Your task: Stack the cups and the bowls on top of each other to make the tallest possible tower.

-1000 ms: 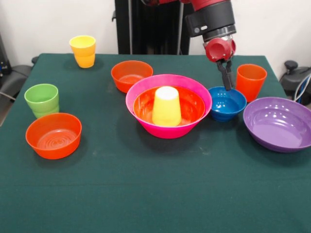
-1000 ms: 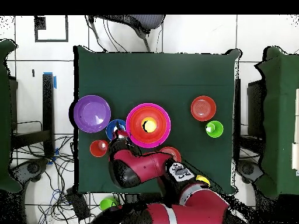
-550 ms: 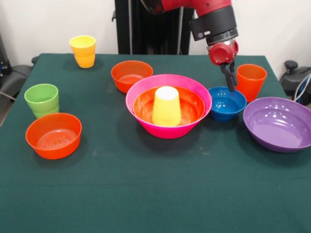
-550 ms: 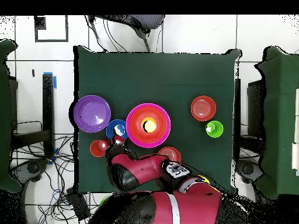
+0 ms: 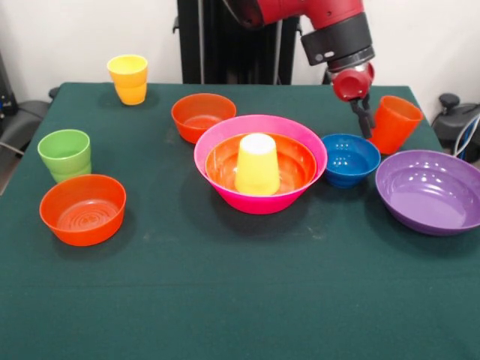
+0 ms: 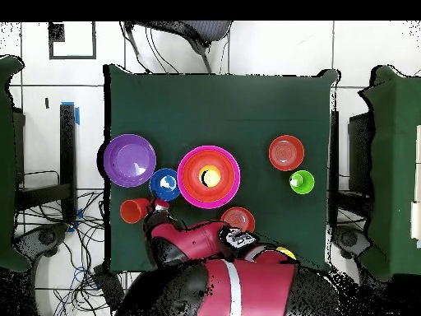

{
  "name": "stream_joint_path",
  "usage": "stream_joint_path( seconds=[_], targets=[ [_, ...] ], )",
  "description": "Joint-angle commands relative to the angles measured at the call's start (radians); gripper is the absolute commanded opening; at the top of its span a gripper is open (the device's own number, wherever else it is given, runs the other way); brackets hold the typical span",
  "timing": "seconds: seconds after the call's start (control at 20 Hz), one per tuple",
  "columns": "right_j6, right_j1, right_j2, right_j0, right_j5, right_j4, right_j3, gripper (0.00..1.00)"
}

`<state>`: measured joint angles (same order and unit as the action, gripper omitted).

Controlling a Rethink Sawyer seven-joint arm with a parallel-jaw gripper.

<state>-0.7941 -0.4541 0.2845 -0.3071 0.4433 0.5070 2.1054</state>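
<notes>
The tower is a pink bowl (image 5: 259,204) holding a large orange bowl (image 5: 297,162) with a yellow cup (image 5: 257,165) upside down in it. My gripper (image 5: 366,124) hangs behind the blue bowl (image 5: 349,159), shut, its tips against the left side of the orange cup (image 5: 394,125). That cup leans to the right. The purple bowl (image 5: 429,191) lies in front of the cup. Two small orange bowls (image 5: 203,116) (image 5: 82,208), a green cup (image 5: 65,154) and a second yellow cup (image 5: 128,79) stand on the left. From overhead the orange cup (image 6: 131,211) shows beside the arm.
The green-clothed table (image 5: 240,300) has its right edge close behind the orange cup. Black equipment and cables (image 5: 457,120) sit off the table's right side. In the overhead view the arm (image 6: 222,280) covers the table's near edge.
The gripper came down from the blue bowl's far rim and moved right to the orange cup. The cup, upright before, now leans away to the right.
</notes>
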Motion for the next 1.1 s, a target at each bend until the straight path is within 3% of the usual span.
stream_joint_path(
  seconds=[0.05, 0.45, 0.65, 0.8, 1.1],
  targets=[
    [-0.212, 0.0, 0.112, 0.039, -0.088, 0.045, -0.012, 1.0],
    [-0.2, -0.034, 0.126, 0.088, -0.024, 0.094, -0.005, 1.0],
    [-0.196, -0.036, 0.084, 0.137, -0.017, 0.069, -0.039, 1.0],
    [-0.181, -0.032, 0.002, 0.181, -0.009, 0.035, -0.076, 1.0],
    [-0.176, -0.043, -0.001, 0.191, -0.036, 0.058, -0.099, 1.0]
  ],
)
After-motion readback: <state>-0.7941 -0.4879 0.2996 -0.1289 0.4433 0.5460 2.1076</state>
